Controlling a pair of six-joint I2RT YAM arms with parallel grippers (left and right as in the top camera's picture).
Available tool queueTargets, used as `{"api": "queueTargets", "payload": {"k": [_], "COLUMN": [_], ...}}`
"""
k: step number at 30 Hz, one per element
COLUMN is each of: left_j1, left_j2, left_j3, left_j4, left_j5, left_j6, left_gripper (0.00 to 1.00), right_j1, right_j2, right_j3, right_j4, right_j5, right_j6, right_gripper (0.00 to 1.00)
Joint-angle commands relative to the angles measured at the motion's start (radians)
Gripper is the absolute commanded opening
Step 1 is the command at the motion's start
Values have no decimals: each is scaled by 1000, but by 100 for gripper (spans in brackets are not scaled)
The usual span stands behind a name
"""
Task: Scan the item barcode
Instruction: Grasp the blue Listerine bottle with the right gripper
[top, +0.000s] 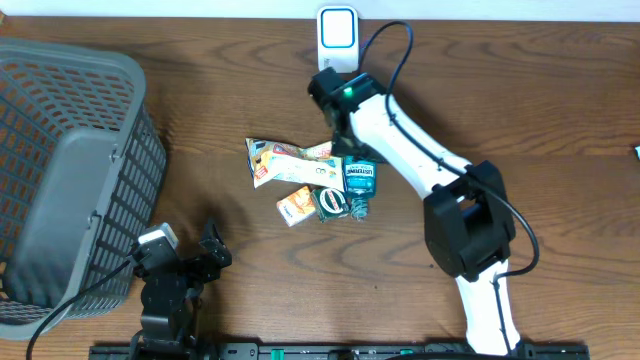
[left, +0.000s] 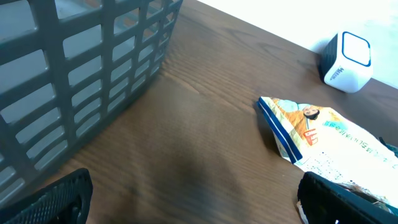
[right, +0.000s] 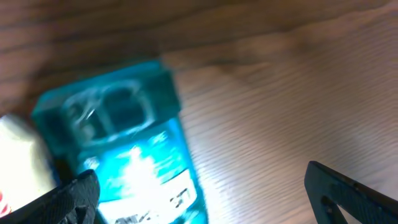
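Observation:
A small heap of items lies mid-table: a printed snack bag (top: 290, 160), a teal mouthwash bottle (top: 360, 178), an orange packet (top: 295, 206) and a green round pack (top: 331, 202). The white barcode scanner (top: 337, 30) stands at the table's far edge. My right gripper (top: 343, 140) hovers just above the bottle's far end. In the right wrist view it (right: 208, 199) is open, with the blurred bottle (right: 124, 143) close to its left finger and nothing gripped. My left gripper (top: 212, 250) rests near the front left, open (left: 199, 205) and empty over bare wood.
A large grey plastic basket (top: 70, 170) fills the left side, close to the left arm (left: 74, 62). In the left wrist view the snack bag (left: 329, 140) lies to the right and the scanner (left: 347, 61) beyond it. A cable loops from the right arm near the scanner.

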Motion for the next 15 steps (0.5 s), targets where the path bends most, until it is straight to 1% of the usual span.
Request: {"api": "queueTargets", "payload": {"k": [1,3,4,6,12,15], "left_j1": [1,1,1,1,1,1], "left_j2": [-5,-5,-5,-5,-5,-5], "left_j3": [-6,-6,-6,-6,-6,-6], "left_j4": [-2,-2,-2,-2,-2,-2], "left_j5": [-9,-9,-9,-9,-9,-9], "left_j6": [-10,-10,-9,-9,-9,-9], "left_gripper": [98,98,98,98,98,98], "right_j1": [-29,-29,-21,-6,33,37], "right_j2": [-36,-36,-36,-36,-35,-22], "right_j3": [-24,-53,-85,-109,-117,-150], "right_j4": [29,77,129,159,166,187], "right_j5": [-8,-59,-103,-116,-113,-110], "right_j6": [-31,-93,-135,-143,-143,-143], "right_gripper": [99,99,98,98,98,96]}}
